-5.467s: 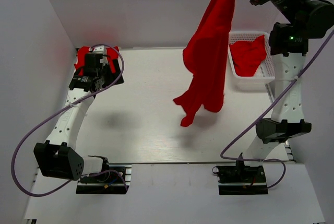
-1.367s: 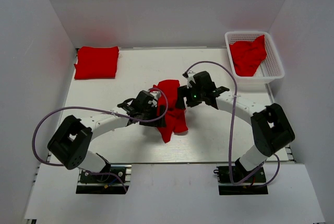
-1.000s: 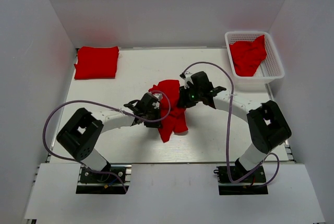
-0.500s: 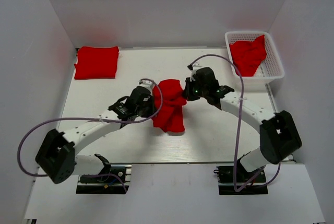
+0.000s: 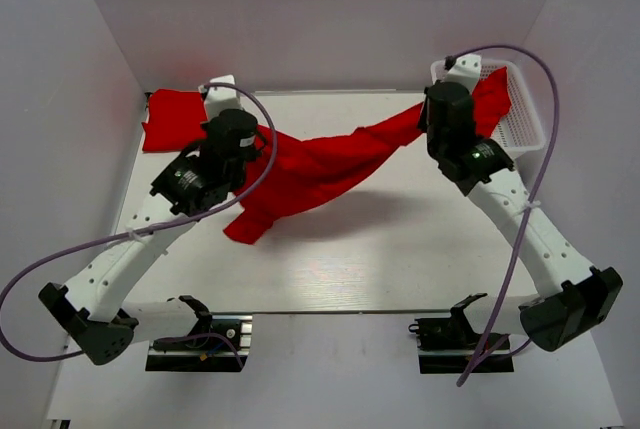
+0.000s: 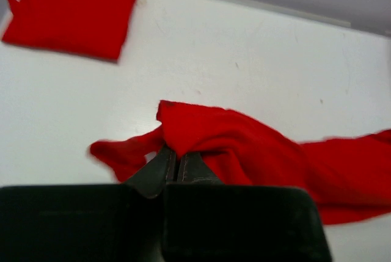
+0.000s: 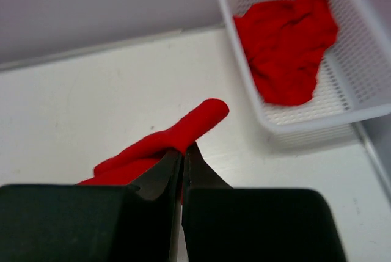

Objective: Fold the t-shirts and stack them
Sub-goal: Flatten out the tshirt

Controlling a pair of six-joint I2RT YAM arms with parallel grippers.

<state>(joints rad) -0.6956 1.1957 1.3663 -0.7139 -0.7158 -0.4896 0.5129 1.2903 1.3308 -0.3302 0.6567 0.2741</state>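
- Above the bench [image 5: 400,249], one red t-shirt [image 5: 320,164] hangs stretched between the left claw [image 6: 177,163] and the right claw [image 7: 182,155], each clamped tight on a bunch of its cloth.
- At the far-left corner lies a folded t-shirt [image 6: 70,8], apparently finished.
- One crumpled t-shirt [image 7: 287,54] waits in the basket [image 7: 317,124]; two seemingly remain to fold.

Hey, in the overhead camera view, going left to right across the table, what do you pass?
The folded red cloth t-shirt → left end effector → red t-shirt stretched between both arms → right end effector → white plastic mesh basket holding a crumpled red t-shirt.
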